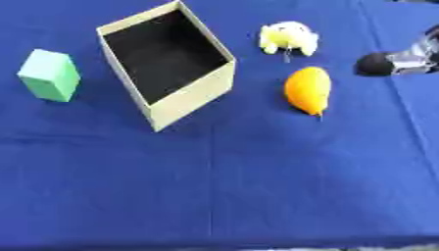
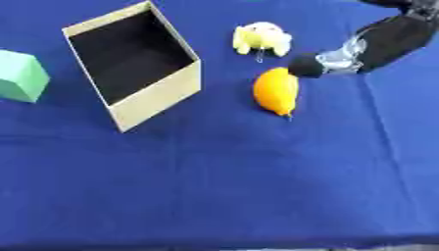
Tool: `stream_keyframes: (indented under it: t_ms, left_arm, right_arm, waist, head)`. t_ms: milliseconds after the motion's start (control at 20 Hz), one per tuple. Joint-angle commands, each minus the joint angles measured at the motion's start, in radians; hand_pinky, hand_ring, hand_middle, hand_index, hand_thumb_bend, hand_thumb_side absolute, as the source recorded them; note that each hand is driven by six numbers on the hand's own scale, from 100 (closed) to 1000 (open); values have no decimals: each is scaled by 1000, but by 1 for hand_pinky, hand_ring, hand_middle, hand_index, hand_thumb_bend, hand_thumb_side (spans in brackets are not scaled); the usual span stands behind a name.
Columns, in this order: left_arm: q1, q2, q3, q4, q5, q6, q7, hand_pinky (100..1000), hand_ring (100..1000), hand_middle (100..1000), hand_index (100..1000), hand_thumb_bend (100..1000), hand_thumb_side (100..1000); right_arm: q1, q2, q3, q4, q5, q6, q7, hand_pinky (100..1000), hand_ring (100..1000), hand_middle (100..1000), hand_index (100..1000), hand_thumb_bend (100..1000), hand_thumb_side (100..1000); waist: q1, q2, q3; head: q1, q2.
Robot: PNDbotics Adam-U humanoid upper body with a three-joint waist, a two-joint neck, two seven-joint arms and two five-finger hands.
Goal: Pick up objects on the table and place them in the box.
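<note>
An open cardboard box with a dark inside stands on the blue cloth, turned at an angle. Left of it stands a green block. To the right of the box lie a pale yellow soft toy and, nearer to me, an orange lemon-shaped object. My right hand comes in from the upper right on a black arm with a silver joint. Its rounded black end is held well above the table, higher than the orange object and not touching it. My left hand does not show.
The blue cloth covers the whole table, with a wide bare stretch in front of the objects. The table's near edge runs along the bottom of the views.
</note>
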Motion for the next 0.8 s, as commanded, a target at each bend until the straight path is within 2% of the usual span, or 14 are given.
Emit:
stream_keyframes:
  t_ms: [50,200,250,800]
  left_arm:
    - [-13,19,3,-16,3,-5,0,534,688,716,819,288,1000]
    - [-15,18,3,-16,4,-6,-1,534,688,716,819,286,1000]
    - [-16,18,3,-16,4,-7,-2,534,688,716,819,285,1000]
    - [-21,15,1,-16,7,-10,-6,532,687,714,818,278,1000]
  right_arm:
    - [-14,-14,2,-11,4,31,23,906,952,870,962,589,685]
    - [-18,-4,15,-11,5,53,48,906,950,869,964,576,677]
    - [-20,-2,19,-11,4,58,55,904,948,872,960,535,622]
    - [-25,40,48,-11,2,132,102,897,942,863,938,466,599]
  waist:
    - [5,-15,1]
    - [5,-15,3]
    - [5,-15,4]
    - [3,-13,6]
  head:
    - [-2,-9]
    - [-4,-13]
    - [-4,-15]
    - [-7,-31]
